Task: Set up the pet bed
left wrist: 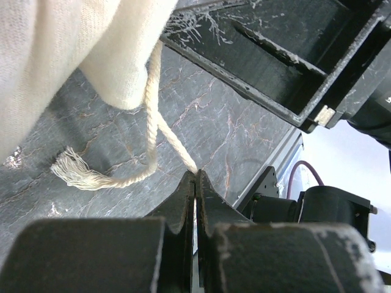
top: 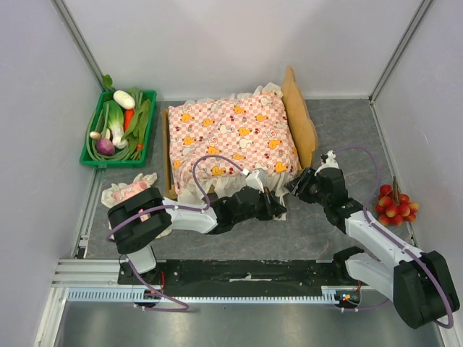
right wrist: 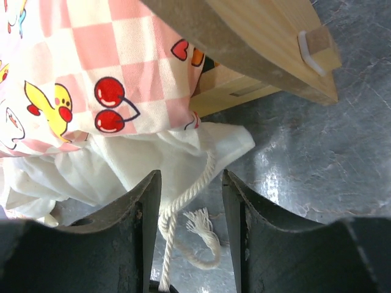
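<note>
The pet bed [top: 298, 108] stands mid-table, its light-wood headboard on the right. On it lies the pink-checked mattress [top: 231, 134], whose white frill hangs over the near edge. My left gripper [top: 278, 204] sits at the bed's near right corner and is shut on the white cord [left wrist: 153, 122] that hangs from the frill [left wrist: 55, 55]. The cord enters the left gripper [left wrist: 196, 174] at its tips. Just to the right is my right gripper [top: 295, 185]. It stands open, and in its wrist view the same cord [right wrist: 183, 201] runs loose between the tips of the right gripper [right wrist: 189, 174], below the wooden frame [right wrist: 263, 36].
A small pink frilled pillow [top: 129, 192] lies left of the bed, by the left arm. A green crate [top: 88, 157] of vegetables stands at the back left. A bunch of red fruit [top: 394, 204] lies at the right. Walls close in on both sides.
</note>
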